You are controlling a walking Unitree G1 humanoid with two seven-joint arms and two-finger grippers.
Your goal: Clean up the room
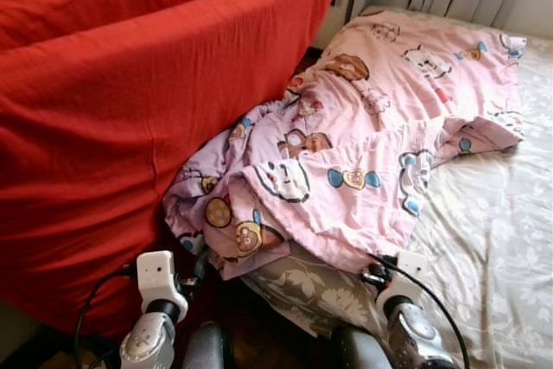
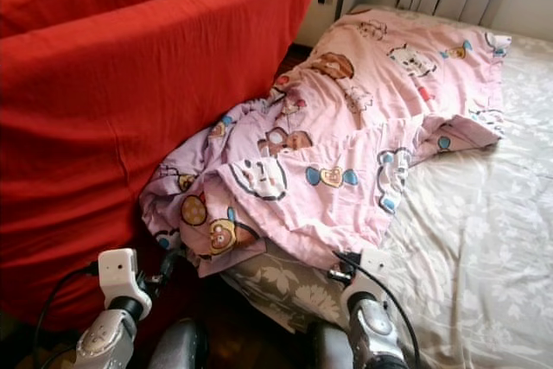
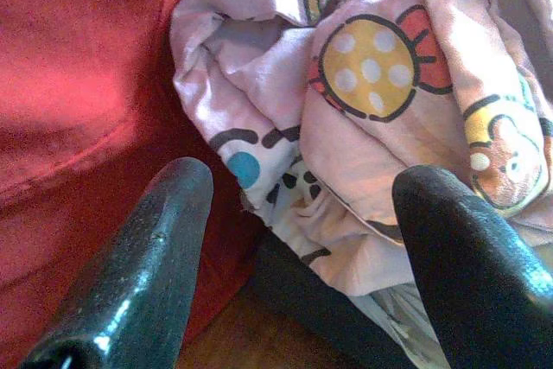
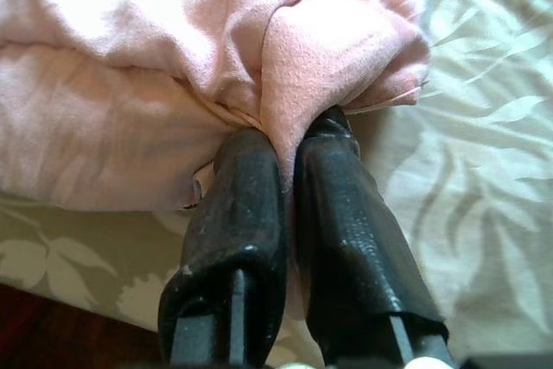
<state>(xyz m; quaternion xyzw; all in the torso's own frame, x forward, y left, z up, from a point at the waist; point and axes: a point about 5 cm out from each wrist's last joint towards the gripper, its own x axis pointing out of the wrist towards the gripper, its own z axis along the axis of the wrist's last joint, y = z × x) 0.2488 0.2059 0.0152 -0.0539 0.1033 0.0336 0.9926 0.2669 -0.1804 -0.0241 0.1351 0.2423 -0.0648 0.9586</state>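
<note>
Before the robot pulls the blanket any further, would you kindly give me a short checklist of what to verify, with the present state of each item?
1. Right gripper shut on the pink cartoon-print blanket: ok, a fold of fabric is pinched between its black fingers.
2. Left gripper has a hold: not ok, its fingers are open and apart from the bunched end of the blanket.
3. Blanket fully on the bed with the beige leaf-print sheet: not ok, one end hangs off the edge toward the floor.
4. Blanket free of the red fabric-covered cushion: not ok, it lies bunched against it.
5. Whether anything is hidden under the blanket: cannot tell.
</note>
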